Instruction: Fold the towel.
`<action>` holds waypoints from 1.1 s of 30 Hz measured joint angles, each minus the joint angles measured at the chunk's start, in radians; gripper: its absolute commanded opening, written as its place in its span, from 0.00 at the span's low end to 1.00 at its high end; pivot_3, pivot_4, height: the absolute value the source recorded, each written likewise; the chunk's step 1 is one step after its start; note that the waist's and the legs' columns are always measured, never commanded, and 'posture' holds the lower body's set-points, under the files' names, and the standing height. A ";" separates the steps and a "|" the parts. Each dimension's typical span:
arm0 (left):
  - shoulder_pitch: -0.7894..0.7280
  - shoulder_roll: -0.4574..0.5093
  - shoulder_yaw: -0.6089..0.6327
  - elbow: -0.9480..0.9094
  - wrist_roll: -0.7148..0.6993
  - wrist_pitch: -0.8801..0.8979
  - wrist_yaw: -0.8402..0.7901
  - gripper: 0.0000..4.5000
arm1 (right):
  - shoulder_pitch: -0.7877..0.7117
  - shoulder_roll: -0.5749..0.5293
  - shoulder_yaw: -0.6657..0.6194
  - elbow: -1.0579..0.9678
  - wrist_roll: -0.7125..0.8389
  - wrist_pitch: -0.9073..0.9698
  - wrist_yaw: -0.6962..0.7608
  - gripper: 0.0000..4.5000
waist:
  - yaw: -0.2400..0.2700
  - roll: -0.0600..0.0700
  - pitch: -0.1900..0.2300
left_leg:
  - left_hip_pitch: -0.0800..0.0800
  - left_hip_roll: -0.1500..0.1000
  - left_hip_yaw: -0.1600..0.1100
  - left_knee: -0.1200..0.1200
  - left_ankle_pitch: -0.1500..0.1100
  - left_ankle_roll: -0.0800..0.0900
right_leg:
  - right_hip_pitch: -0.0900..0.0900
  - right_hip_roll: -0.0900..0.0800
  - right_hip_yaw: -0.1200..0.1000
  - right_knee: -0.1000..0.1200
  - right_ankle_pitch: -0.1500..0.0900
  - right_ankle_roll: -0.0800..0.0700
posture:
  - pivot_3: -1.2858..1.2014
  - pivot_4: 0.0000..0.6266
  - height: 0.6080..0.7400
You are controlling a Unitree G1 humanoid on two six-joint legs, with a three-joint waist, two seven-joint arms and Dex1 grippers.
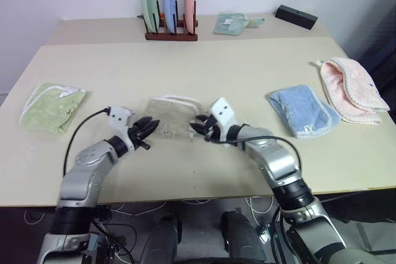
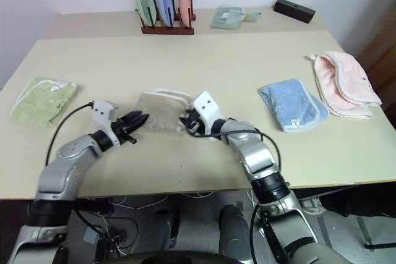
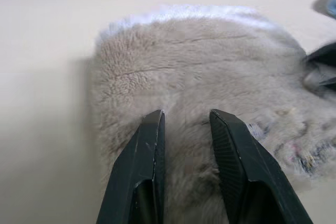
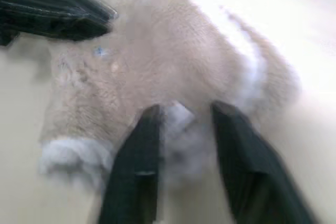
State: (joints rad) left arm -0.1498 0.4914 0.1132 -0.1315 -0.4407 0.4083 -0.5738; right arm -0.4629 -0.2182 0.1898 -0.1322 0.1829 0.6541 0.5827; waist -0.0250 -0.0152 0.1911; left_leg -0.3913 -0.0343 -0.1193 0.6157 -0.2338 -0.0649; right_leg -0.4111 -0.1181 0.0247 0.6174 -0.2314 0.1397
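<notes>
Where both grippers meet on the table (image 1: 204,171), sits the towel (image 1: 173,115): fluffy, tan, white-edged, folded small. Left gripper (image 3: 186,124) and right gripper (image 4: 184,114) spread a little over its edges, pinching nothing. Off beside: green cloth (image 1: 52,107), blue cloth (image 1: 303,110), pink cloth (image 1: 351,89).

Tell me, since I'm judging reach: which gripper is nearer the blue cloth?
Right. The right gripper is at the towel's edge facing the blue cloth; the left gripper is at the towel's opposite edge.
</notes>
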 measured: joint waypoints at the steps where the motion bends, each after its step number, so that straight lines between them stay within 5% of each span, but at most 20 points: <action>1: 0.025 0.024 0.006 -0.037 -0.001 0.000 -0.014 0.30 | 0.000 0.010 -0.040 -0.042 0.036 0.061 -0.016 0.72 | 0.000 0.000 0.000 | 0.000 0.000 0.000 -0.001 0.000 0.000 | 0.000 0.000 0.000 0.000 0.000 0.000 | 0.52 0.24 1.00; 3: 0.071 0.059 0.013 -0.112 -0.006 0.000 -0.047 0.30 | 0.001 0.035 -0.117 -0.111 0.100 0.171 -0.055 0.93 | 0.003 0.000 0.000 | 0.000 0.000 0.000 -0.001 0.000 0.000 | 0.000 0.000 0.000 0.000 0.000 0.000 | 0.52 0.24 1.00; 9: 0.132 0.077 0.021 -0.227 -0.041 0.001 -0.100 0.30 | -0.001 0.196 -0.259 -0.100 0.238 0.456 -0.193 0.93 | 0.006 0.001 0.000 | 0.000 0.000 0.000 -0.001 0.000 0.000 | 0.000 0.000 0.000 -0.001 -0.001 -0.003 | 0.52 0.24 1.00; 18: 0.143 0.079 0.021 -0.239 -0.045 0.003 -0.100 0.30 | -0.098 0.273 -0.279 0.112 0.262 0.469 -0.255 0.93 | -0.001 0.001 0.000 | 0.000 0.000 0.000 -0.001 0.000 0.000 | -0.001 0.000 0.000 0.000 0.000 -0.001 | 0.52 0.24 1.00; 26: 0.145 0.075 0.020 -0.242 -0.025 0.002 -0.071 0.30 | -0.161 0.329 -0.277 0.202 0.282 0.414 -0.259 0.06 | -0.018 0.001 0.000 | 0.000 0.000 0.000 -0.001 0.000 0.000 | -0.001 0.000 0.000 0.000 0.000 0.000 | 0.52 0.24 1.00; 27: 0.145 0.072 0.020 -0.242 -0.025 0.002 -0.068 0.30 | -0.162 0.331 -0.285 0.204 0.289 0.412 -0.264 0.00 | -0.018 0.001 0.000 | 0.000 0.000 0.000 -0.001 0.000 0.000 | -0.001 0.000 0.000 0.000 0.000 0.000 | 0.52 0.24 1.00; 33: 0.142 0.053 0.015 -0.243 -0.020 0.002 -0.051 0.30 | -0.156 0.329 -0.350 0.128 0.353 0.416 -0.297 0.00 | -0.017 0.001 0.001 | -0.001 0.000 0.000 -0.001 0.000 0.000 | -0.001 0.000 0.000 0.000 0.000 0.000 | 0.52 0.24 1.00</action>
State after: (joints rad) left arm -0.0081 0.5449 0.1283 -0.3742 -0.4608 0.4107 -0.6251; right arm -0.6185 0.1111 -0.1603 -0.0037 0.5359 1.0699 0.2861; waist -0.0419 -0.0137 0.1917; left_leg -0.3919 -0.0342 -0.1192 0.6143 -0.2338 -0.0649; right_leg -0.4121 -0.1177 0.0246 0.6172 -0.2315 0.1394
